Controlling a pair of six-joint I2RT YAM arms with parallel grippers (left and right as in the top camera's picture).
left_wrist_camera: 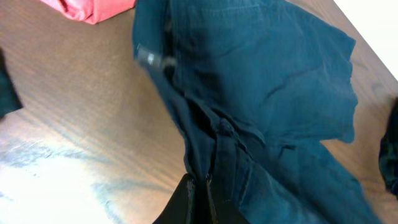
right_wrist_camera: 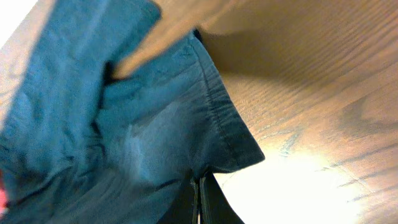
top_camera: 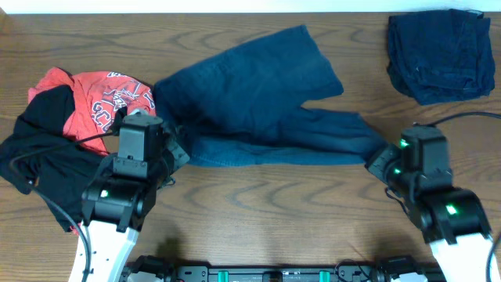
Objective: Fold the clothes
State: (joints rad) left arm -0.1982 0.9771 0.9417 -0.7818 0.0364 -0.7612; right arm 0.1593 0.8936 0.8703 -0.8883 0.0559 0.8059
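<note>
A robotics lab workstation, seen from above. Two black-and-white robot arms [top_camera: 117, 205] with glowing green lights [top_camera: 404, 144] and trailing cables [top_camera: 468, 116] stand at the near edge of a wood-grain table [top_camera: 266, 205] strewn with clothes [top_camera: 258, 110].

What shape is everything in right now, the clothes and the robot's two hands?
dark blue denim shorts: unfolded, near side held up off the table, pinched at both ends.
red T-shirt: crumpled, partly under the black garment.
black garment: heaped, unfolded.
navy denim: folded, set apart.
left hand: shut on the shorts' waistband side.
right hand: shut on the shorts' hem corner.
</note>
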